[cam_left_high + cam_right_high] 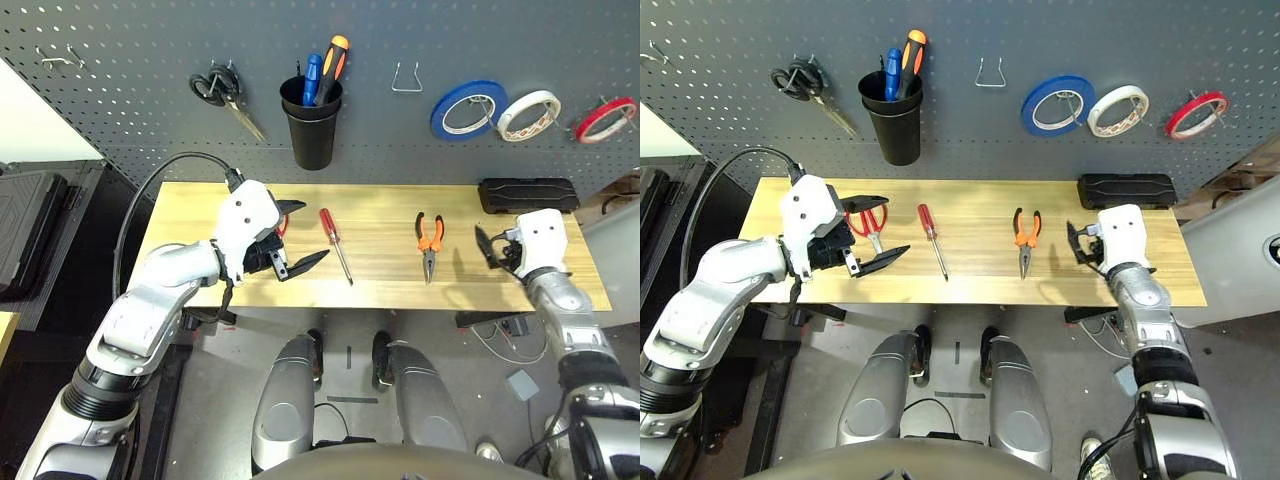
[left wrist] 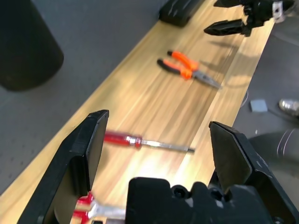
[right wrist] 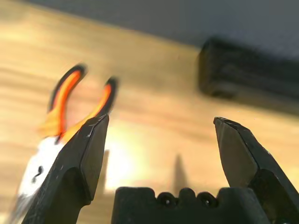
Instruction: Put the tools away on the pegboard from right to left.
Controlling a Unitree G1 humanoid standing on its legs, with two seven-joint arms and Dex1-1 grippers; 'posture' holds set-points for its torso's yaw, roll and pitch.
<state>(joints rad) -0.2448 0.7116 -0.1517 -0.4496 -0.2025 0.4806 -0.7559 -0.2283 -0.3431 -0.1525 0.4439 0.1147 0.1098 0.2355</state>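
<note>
While red tape ring (image 1: 606,120) hangs | both hands (image 1: 872,232) (image 1: 1080,246): fingers apart, empty

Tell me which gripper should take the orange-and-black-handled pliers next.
The right gripper, probably: open and beside the pliers, while the left gripper hovers over the red-handled scissors.

Red tape ring (image 1: 606,120) hung on pegboard (image 1: 390,30), pliers (image 1: 429,246), screwdriver (image 1: 337,245), red-handled scissors (image 1: 871,224) lying on table
</note>
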